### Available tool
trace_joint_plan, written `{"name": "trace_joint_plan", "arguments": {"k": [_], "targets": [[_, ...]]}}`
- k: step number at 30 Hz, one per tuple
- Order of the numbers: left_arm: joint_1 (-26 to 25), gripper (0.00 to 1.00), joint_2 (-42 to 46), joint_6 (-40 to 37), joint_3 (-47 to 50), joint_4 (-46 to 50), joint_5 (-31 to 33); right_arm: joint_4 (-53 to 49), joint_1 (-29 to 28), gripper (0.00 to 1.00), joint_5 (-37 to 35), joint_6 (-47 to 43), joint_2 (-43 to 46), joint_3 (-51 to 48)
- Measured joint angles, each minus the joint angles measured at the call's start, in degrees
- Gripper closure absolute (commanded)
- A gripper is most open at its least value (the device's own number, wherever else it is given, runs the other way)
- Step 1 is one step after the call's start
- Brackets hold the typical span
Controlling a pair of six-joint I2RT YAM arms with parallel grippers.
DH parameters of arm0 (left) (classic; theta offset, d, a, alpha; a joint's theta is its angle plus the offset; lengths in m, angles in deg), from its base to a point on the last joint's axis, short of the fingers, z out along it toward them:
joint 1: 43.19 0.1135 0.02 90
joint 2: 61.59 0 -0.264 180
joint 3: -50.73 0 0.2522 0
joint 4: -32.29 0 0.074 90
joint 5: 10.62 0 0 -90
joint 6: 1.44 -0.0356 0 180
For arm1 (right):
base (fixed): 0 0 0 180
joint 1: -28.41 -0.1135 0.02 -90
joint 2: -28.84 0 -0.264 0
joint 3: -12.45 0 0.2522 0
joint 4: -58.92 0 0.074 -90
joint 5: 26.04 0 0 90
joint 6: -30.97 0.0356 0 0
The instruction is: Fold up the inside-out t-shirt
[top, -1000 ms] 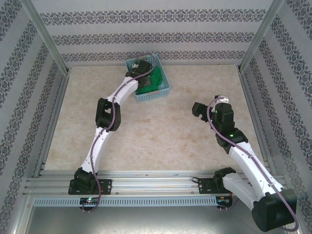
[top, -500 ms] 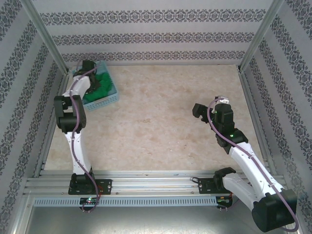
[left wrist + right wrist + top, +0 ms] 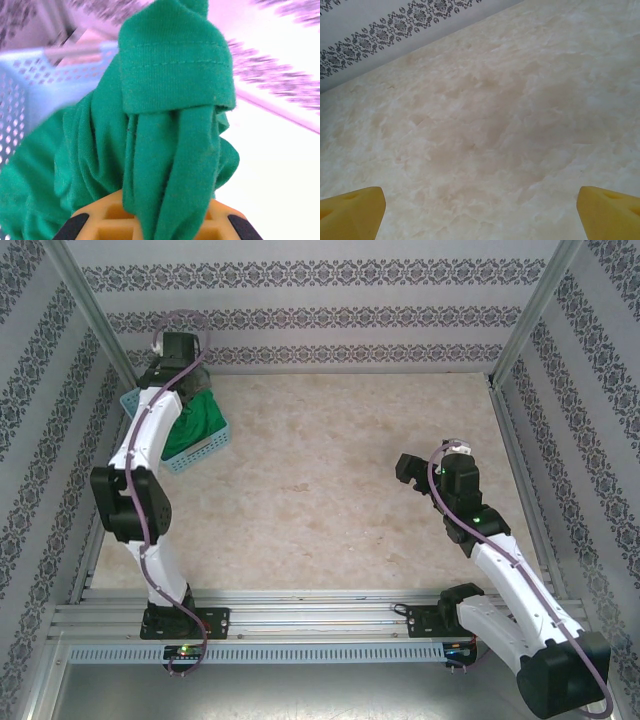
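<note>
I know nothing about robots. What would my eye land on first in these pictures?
First, the bright green t-shirt, bunched up and pinched in the left gripper at the light blue basket in the table's far left corner. Next, the right gripper on the right side, its yellow fingers spread wide and holding nothing over the marbled table.

Light falls bright and even from overhead, so the pale desk (image 3: pixel 330 470) carries only faint, soft shadows under the arms. In the left wrist view the background bleaches to a pinkish glare. There the basket (image 3: pixel 30 100) and the wall pattern are blurred, while the green t-shirt (image 3: pixel 170 125) stays sharp, its stitching plain.
</note>
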State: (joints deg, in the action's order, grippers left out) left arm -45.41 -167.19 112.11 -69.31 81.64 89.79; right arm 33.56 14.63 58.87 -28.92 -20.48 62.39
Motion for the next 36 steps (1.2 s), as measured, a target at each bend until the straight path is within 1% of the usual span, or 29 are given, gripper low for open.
{"name": "trace_joint_plan", "arguments": {"k": [2,6,8,11,13,15,17,18,21,22,23,24,25,26,28,30,33,36], "targets": [[-4.2,1.0,3.8,-2.0,-0.6,0.0,0.3,-0.4,0.0,0.02,0.0,0.0,0.1,0.1],[-15.3,1.0,11.2,-6.9,-2.0,-0.9,0.1,-0.7,0.0,0.02,0.0,0.0,0.1,0.3],[-20.1,1.0,13.9,-8.7,-2.6,-1.8,-0.8,-0.7,0.0,0.02,0.2,0.0,0.2,0.5],[-25.9,1.0,17.1,-11.1,-2.8,-3.4,-2.4,-0.7,-0.3,0.02,0.3,0.0,0.4,0.5],[-28.2,1.0,18.3,-11.4,-2.8,-4.4,-5.0,-0.7,-0.4,0.02,0.5,0.0,0.5,0.5],[-29.3,1.0,19.2,-10.6,-1.0,-6.9,-9.3,-0.7,-0.4,0.02,0.6,0.0,0.7,0.5],[-29.4,1.0,20.0,-8.6,2.7,-10.0,-13.3,-0.7,-0.4,0.02,0.7,0.0,0.8,0.5],[-29.4,0.98,20.3,-7.0,5.9,-12.2,-15.5,-0.7,-0.4,0.02,0.7,0.0,0.8,0.5],[-29.5,0.82,20.2,-2.5,16.7,-18.3,-19.8,-0.7,-0.4,0.02,1.5,0.0,0.8,0.5],[-29.5,0.79,19.6,-0.9,20.6,-19.9,-20.8,-0.7,-0.4,0.02,1.7,0.0,0.8,0.5],[-29.5,0.72,18.6,0.7,24.1,-20.9,-21.2,-0.7,-0.4,0.02,2.0,0.0,0.8,0.5],[-29.5,0.61,17.0,2.2,27.7,-21.2,-21.2,-0.7,-0.4,0.02,2.3,0.0,0.7,0.5],[-29.5,0.53,15.4,3.6,30.3,-21.2,-20.9,-0.7,-0.6,0.02,2.6,-0.1,0.6,0.5],[-29.4,0.48,13.4,4.7,32.9,-20.6,-19.8,-0.7,-0.8,0.02,3.0,-0.1,0.3,0.5],[-29.2,0.41,10.3,6.8,36.5,-18.0,-17.3,-0.8,-1.6,0.02,3.5,-0.3,-0.6,0.5],[-28.8,0.36,9.0,7.7,39.7,-14.4,-14.1,-1.0,-2.7,0.02,4.1,-0.5,-2.1,0.5],[-28.8,0.3,10.7,7.9,42.1,-11.5,-10.7,-2.0,-5.1,0.02,4.5,-0.9,-4.5,0.4],[-29.2,0.27,14.5,7.2,42.7,-10.6,-9.0,-2.4,-7.9,0.02,4.5,-0.9,-6.3,0.0]]}}
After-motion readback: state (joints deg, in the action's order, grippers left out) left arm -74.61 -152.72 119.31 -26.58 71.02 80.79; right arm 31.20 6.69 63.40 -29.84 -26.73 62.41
